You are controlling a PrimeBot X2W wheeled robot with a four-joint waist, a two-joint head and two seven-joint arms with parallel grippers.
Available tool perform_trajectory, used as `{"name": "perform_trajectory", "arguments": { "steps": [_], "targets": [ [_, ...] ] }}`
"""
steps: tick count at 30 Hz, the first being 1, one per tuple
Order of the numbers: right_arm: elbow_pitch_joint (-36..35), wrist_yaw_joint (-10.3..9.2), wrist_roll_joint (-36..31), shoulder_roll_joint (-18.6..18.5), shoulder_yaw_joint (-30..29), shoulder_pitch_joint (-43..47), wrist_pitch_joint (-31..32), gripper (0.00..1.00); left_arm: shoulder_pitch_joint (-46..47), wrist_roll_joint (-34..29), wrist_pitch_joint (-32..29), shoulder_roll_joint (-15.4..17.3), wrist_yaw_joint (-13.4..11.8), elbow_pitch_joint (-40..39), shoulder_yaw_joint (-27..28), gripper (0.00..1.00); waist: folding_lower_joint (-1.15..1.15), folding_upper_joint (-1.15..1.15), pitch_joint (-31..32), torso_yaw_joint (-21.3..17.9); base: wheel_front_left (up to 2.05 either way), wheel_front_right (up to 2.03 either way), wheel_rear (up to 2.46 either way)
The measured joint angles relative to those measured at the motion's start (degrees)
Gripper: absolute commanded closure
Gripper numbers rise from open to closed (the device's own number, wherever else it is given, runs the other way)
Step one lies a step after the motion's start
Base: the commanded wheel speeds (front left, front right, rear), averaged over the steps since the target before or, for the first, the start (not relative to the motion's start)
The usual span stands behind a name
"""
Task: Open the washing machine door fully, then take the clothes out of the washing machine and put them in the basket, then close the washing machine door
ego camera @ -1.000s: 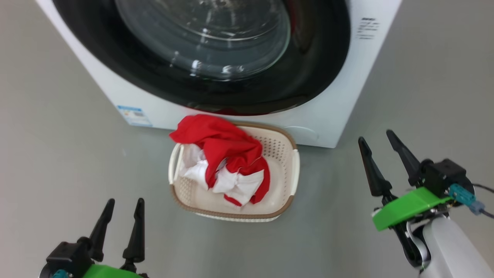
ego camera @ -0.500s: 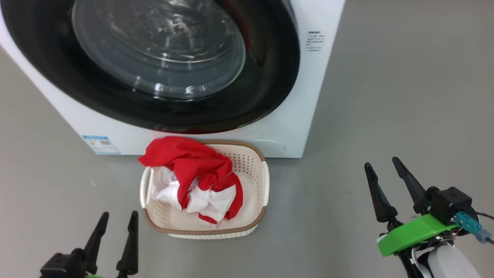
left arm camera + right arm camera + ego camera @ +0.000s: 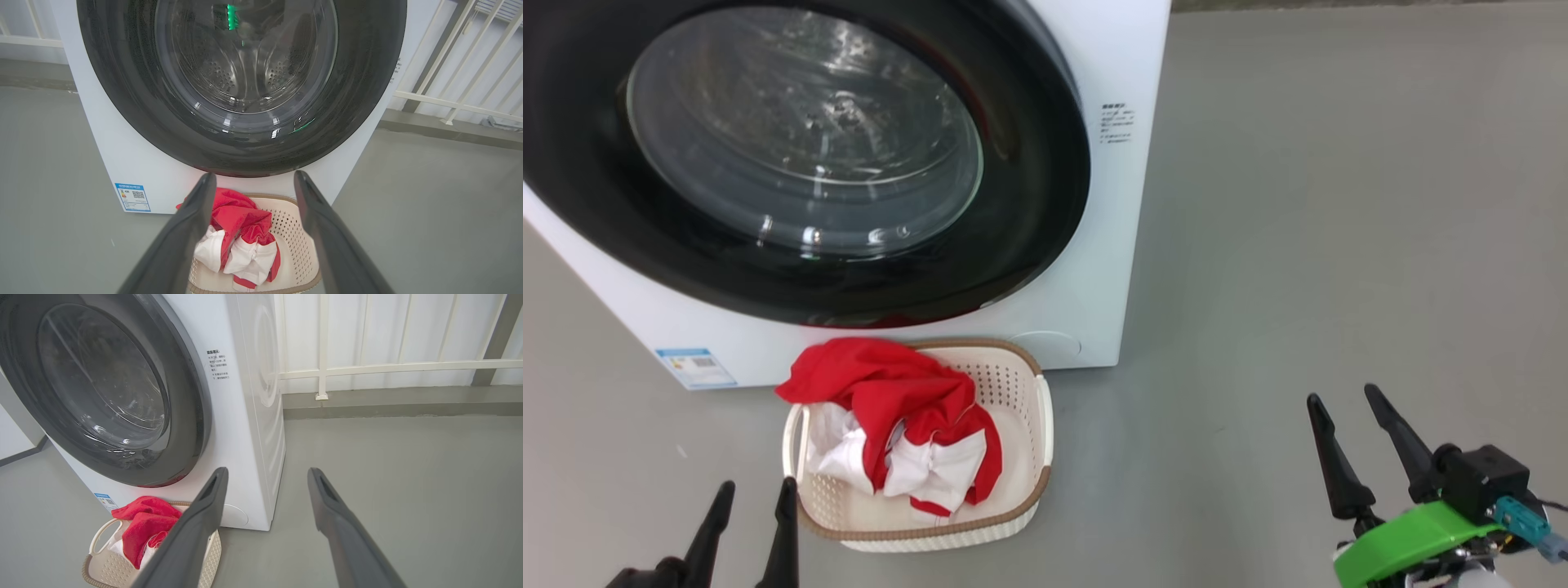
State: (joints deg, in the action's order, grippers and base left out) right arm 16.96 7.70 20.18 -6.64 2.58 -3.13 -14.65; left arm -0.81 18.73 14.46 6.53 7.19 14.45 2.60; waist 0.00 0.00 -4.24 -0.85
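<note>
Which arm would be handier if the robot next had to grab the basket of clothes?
Left, I'd judge. The left gripper is open just beside the near corner of the basket, and its wrist camera faces it. The right gripper, also open, sits far off over the floor.

No text is sharp enough to read out. Blue label sticker (image 3: 132, 197) w/ QR code, low left on washing machine (image 3: 122, 155) front: print too small. Block of dark characters (image 3: 217, 364) on front panel, just right of washing machine door (image 3: 192, 396): several short lines, illegible.
</note>
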Motion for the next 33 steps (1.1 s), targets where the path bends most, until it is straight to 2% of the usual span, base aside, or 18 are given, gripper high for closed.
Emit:
{"name": "perform_trajectory", "arguments": {
  "steps": [12,32,33],
  "targets": [
    [-0.32,0.0,0.0,0.01,-1.55,3.86,0.0,0.0,-2.97,-0.18,0.0,-0.08,0.0,-1.18,0.35,0.0,0.0,0.0,2.51,-1.92,0.0,0.0,0.0],
    [-0.55,0.0,-0.01,0.62,-1.78,4.21,0.0,0.0,-3.07,-0.07,0.0,-0.56,0.0,-2.32,0.38,0.0,0.0,0.0,2.49,-1.19,0.0,0.0,0.0],
    [-0.55,0.0,-0.01,0.62,-1.79,4.21,0.0,1.0,-3.08,0.36,0.0,-0.55,0.0,-2.53,0.09,1.0,0.0,0.0,2.51,-1.13,0.0,0.0,0.0]
  ]
}}
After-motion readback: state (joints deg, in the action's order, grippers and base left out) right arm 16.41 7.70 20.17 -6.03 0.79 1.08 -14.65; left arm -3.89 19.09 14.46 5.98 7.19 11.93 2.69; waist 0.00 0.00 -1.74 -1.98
